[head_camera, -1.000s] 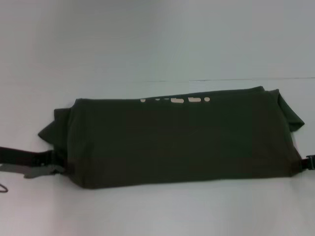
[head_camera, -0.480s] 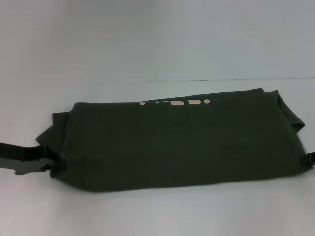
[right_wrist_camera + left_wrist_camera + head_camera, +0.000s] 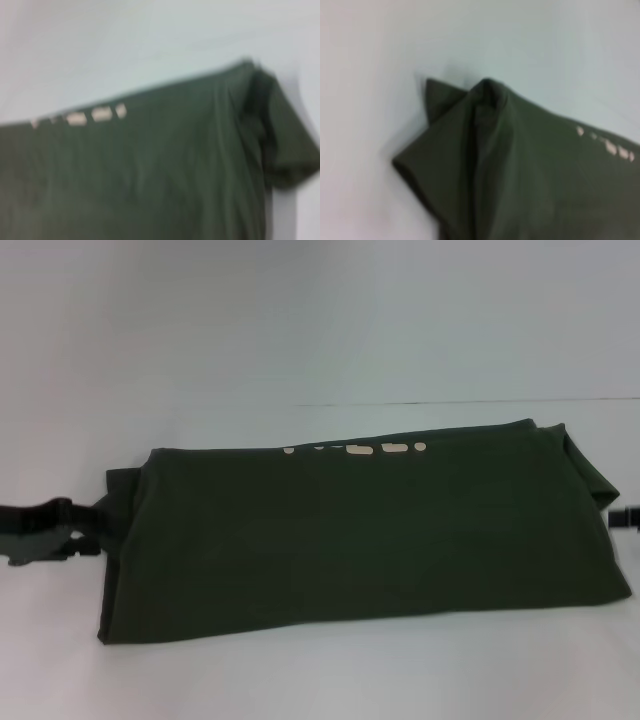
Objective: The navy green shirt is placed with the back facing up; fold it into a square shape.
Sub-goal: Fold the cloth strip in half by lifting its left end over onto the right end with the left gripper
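Left gripper [image 3: 40,532] (finger state unclear) beside folded navy green shirt [image 3: 350,530], right gripper [image 3: 625,518] opposite

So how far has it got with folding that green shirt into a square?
Partway, it seems. The navy green shirt lies as a long, wide band on the white table, a strip of cream lettering showing along its far fold, so one lengthwise fold looks done. The left claw sits beside the shirt's left end, the right claw at the right end. Left to do: folding the ends inward into a square.
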You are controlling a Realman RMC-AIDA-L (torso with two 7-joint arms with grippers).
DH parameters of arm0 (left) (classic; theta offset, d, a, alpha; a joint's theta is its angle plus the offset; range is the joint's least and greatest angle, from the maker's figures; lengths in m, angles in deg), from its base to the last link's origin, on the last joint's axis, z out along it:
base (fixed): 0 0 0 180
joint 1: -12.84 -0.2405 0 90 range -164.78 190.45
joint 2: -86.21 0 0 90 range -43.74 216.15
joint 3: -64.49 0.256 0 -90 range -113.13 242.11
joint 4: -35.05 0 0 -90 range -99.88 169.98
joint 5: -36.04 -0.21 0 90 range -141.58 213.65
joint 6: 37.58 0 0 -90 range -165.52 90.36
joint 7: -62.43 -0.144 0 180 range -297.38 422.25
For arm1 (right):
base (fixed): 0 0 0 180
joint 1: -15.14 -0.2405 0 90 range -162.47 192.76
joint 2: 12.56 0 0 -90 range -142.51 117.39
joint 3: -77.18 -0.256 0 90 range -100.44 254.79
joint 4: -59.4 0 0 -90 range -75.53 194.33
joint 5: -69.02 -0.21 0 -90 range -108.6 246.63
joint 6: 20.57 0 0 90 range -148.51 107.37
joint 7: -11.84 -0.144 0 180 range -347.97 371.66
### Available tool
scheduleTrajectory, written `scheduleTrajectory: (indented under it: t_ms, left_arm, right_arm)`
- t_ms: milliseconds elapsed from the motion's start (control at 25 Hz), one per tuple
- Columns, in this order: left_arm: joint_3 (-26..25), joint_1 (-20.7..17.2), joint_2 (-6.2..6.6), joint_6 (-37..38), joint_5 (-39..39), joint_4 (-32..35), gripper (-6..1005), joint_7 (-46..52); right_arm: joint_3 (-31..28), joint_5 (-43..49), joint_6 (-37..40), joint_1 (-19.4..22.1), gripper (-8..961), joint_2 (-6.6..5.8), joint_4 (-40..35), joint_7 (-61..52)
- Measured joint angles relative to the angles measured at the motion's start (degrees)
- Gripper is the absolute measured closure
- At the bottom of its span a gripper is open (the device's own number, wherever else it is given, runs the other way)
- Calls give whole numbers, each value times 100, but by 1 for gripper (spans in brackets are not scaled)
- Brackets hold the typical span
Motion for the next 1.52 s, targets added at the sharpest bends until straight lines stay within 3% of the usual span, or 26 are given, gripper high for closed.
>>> scheduleTrajectory:
  t_ms: [160, 400, 560, 640, 1000, 1280, 1520]
  left_arm:
    - [-43, 6, 9, -68, 371, -81, 485, -51]
    - [-58, -14, 1, 74, 529, -197, 273, -74]
    - [-59, -2, 6, 283, 531, -208, 124, -38]
    - [-59, 3, 9, 368, 532, -208, 117, -4]
    - [-59, -27, 13, 599, 242, -145, 91, 498]
    - [-269, -242, 19, 819, 32, -33, 94, 888]
    - [-567, -531, -60, 773, 7, 21, 96, 995]
  right_arm:
    - [-179, -571, 14, 19, 436, -3, -196, 495]
    - [-498, -1801, 483, 261, 159, 2, 64, 2348]
    - [-593, -2215, 1151, 469, 88, -2, 440, 3816]
    - [-600, -2264, 1607, 552, 52, -9, 579, 4506]
    - [-416, -1835, 3079, 675, 47, 20, 676, 6121]
    - [-299, -1502, 3205, 645, 49, 61, 681, 6474]
    - [-155, -1497, 3230, 669, 48, 63, 682, 6642]
